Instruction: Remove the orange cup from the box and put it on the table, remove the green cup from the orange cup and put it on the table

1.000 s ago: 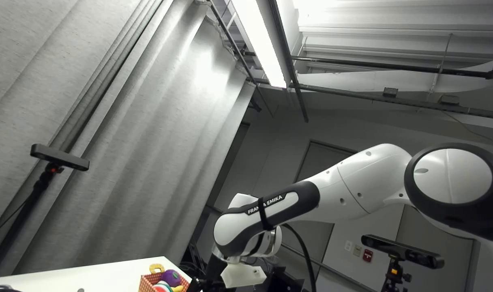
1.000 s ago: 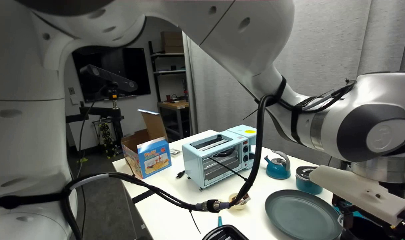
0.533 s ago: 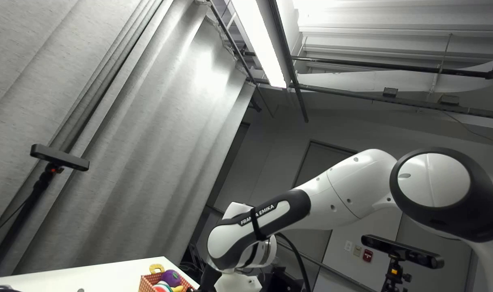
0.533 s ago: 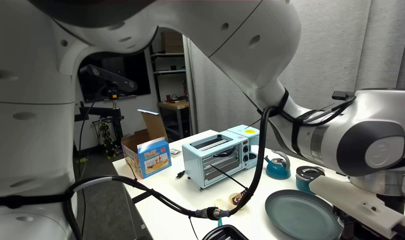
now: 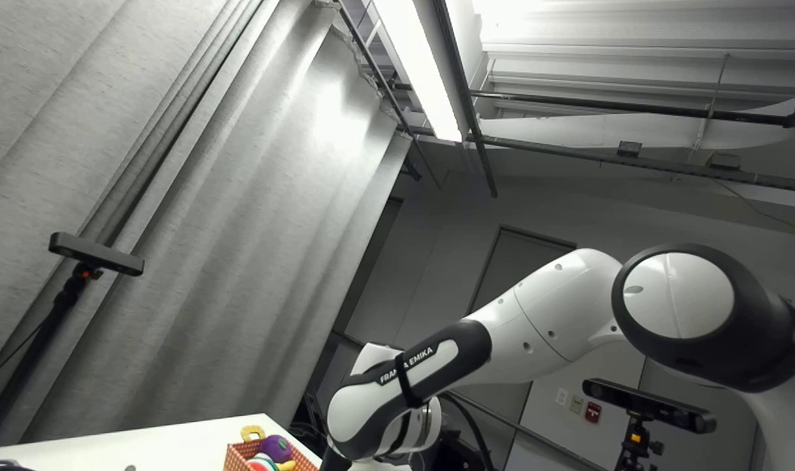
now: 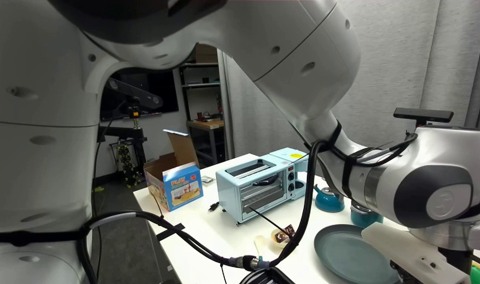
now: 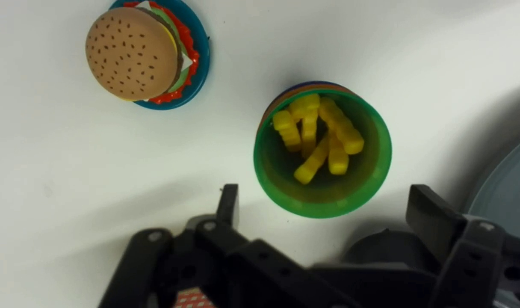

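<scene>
Cup (image 7: 322,206), green, centred ahead of spread hand (image 7: 324,188), wrist view.

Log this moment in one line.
gripper: open, holding nothing; round translucent green cup: stubby yellow sticks inside, appears nested in round orange cup; unstacking: not yet done

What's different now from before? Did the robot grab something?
The robot arm moved down: it sits lower now in both exterior views. I see nothing grabbed or let go: its gripper is open, and the green cup isn't held. The toaster oven, teal kettle and grey plate stayed put.
</scene>
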Controlling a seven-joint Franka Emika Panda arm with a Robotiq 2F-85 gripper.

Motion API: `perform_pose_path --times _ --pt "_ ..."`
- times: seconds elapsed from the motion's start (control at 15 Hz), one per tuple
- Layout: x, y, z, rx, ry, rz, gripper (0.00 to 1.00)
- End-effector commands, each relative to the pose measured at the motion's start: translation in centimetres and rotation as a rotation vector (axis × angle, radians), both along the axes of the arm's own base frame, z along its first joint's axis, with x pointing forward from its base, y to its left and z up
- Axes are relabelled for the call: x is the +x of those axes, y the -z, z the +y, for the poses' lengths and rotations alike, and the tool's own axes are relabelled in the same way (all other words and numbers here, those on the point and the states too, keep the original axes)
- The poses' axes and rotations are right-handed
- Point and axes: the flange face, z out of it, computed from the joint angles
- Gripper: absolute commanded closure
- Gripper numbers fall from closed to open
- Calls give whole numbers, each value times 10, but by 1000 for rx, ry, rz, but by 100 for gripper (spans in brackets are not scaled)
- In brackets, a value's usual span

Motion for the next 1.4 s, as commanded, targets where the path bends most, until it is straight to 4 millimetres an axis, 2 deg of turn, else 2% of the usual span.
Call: perform_pose_path --times 0.0,0.2,1.33 --pt "-4 14 4 -21 13 10 0" --pt "-6 22 6 -20 16 27 0" --pt "7 38 2 -13 21 46 0"
